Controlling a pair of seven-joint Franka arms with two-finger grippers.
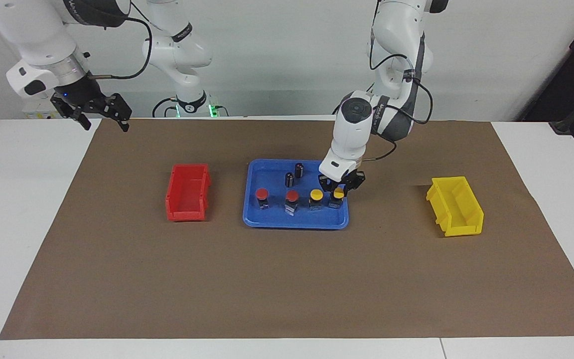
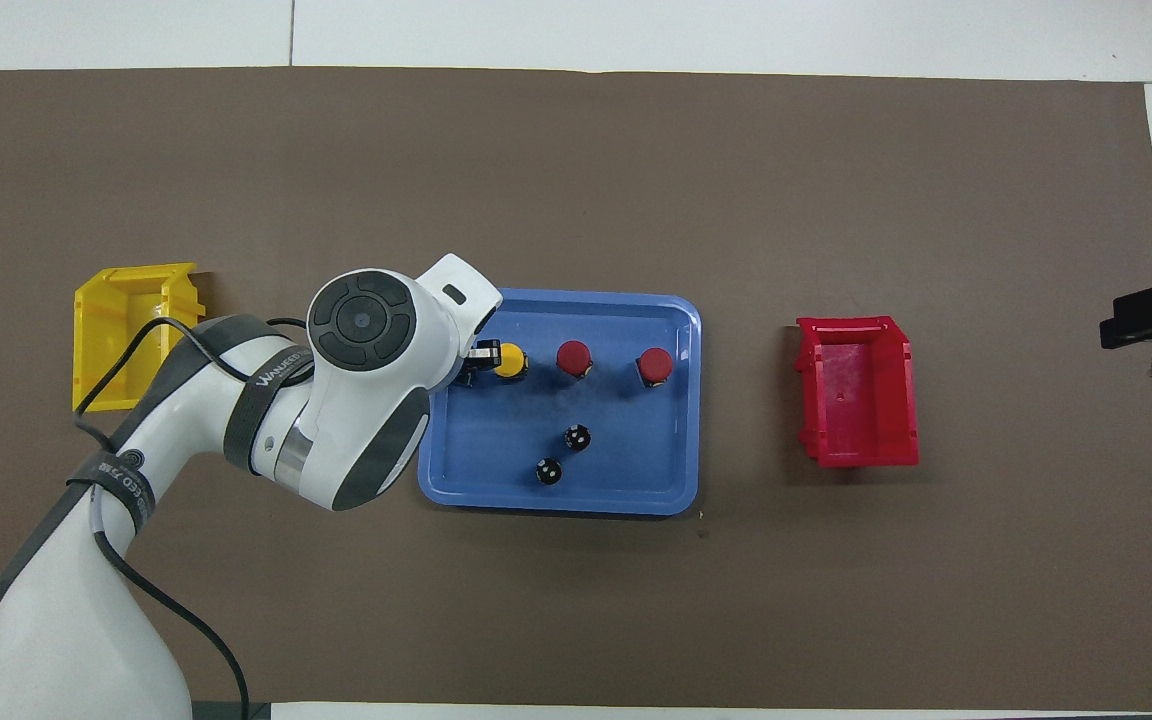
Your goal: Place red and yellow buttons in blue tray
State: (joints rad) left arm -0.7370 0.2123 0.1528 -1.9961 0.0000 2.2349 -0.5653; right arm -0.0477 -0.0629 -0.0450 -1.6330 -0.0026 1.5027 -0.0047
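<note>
Nearest the robots inside the blue tray (image 1: 254, 219) stand two dark capless cylinders (image 1: 294, 175), upright and close together. One row farther out, all four buttons stand upright in a line across the tray: two red buttons (image 1: 262, 197), (image 1: 292, 200) toward the right arm's end, then two yellow buttons, one free (image 1: 316, 198) and one (image 1: 338, 195) at the left arm's end of the row. The left gripper (image 1: 339, 185) is down over that last yellow button, its fingers straddling the cap, but whether they are pinching it or parted around it cannot be told. The right gripper (image 1: 96, 110) waits high over the table edge at its own end, well apart from the tray, with its fingers spread. Judging by their look, the buttons are small, light and rigid, with a smooth domed cap that could slip; the squarer black-and-silver body below the cap seems the safer place to grip, and a clumsy release could tip one over. The count: two red, two yellow, two cylinders, one tray, plus one red bin (image 1: 188, 193) and one yellow bin (image 1: 455, 205) flanking it, neither showing any button inside. With every button in the tray, the task looks nearly finished.
</note>
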